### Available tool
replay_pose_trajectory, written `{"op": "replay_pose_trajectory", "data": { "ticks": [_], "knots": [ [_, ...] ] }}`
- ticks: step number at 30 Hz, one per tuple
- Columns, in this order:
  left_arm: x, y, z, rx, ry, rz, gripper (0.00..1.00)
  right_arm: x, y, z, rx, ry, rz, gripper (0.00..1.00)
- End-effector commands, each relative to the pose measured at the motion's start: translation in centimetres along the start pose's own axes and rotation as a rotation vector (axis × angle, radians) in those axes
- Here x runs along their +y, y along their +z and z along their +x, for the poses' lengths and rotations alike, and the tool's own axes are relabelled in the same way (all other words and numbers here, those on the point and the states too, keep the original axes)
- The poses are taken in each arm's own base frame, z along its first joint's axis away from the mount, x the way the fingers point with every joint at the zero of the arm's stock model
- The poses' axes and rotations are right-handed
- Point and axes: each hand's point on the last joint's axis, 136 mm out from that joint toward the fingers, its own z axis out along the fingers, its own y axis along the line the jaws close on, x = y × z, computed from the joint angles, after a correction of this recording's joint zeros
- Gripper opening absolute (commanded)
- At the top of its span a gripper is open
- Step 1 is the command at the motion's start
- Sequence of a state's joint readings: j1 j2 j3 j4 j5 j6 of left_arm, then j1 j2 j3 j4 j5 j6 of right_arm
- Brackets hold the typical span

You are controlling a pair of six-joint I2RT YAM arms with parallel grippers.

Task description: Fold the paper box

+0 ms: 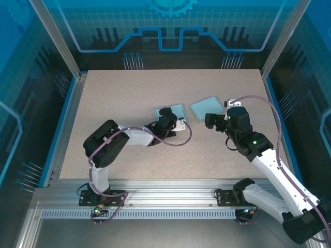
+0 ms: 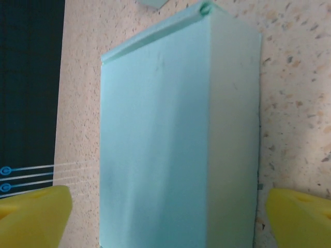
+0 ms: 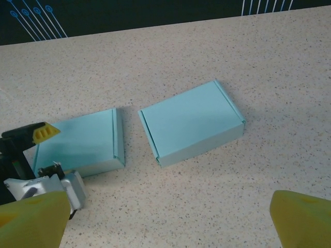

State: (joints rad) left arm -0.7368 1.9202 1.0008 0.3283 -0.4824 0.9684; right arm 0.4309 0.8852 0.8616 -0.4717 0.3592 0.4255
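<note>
While the left claw is spread, its yellow fingers set to either side of one folded paper box on the table, the right claw is held spread wide near a second folded box lying just beside the first.

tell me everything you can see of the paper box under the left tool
The paper box is pale mint card, rectangular and shallow, folded shut with a lid seam along one edge. It lies flat on the speckled table, left of a second box. The left tool straddles it, open and clear of its sides.
</note>
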Motion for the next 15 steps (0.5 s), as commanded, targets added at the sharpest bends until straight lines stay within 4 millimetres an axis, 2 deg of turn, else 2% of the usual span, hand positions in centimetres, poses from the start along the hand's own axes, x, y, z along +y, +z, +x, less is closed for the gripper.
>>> {"op": "replay_pose_trajectory", "data": {
  "ticks": [1, 6, 10, 12, 15],
  "knots": [
    [-1.5, -1.4, -0.4, -0.022, 0.011, 0.037, 0.99, -0.7, -0.2, -0.3, -0.023, 0.016, 0.023, 1.0],
    [-1.3, -5.3, -3.1, -0.116, 0.022, 0.005, 0.99, -0.9, -0.3, -0.2, -0.018, 0.004, 0.036, 1.0],
    [1.0, -9.3, -4.9, -0.177, -0.085, -0.081, 0.99, -1.3, -0.4, -0.2, -0.016, -0.002, 0.055, 1.0],
    [2.9, -11.2, -4.7, -0.197, -0.204, -0.126, 0.99, -1.8, -0.5, -0.2, -0.017, 0.01, 0.08, 1.0],
    [5.3, -14.2, -3.2, -0.219, -0.376, -0.195, 0.99, -3.2, -0.6, 0.0, -0.036, 0.024, 0.149, 1.0]
  ]
}}
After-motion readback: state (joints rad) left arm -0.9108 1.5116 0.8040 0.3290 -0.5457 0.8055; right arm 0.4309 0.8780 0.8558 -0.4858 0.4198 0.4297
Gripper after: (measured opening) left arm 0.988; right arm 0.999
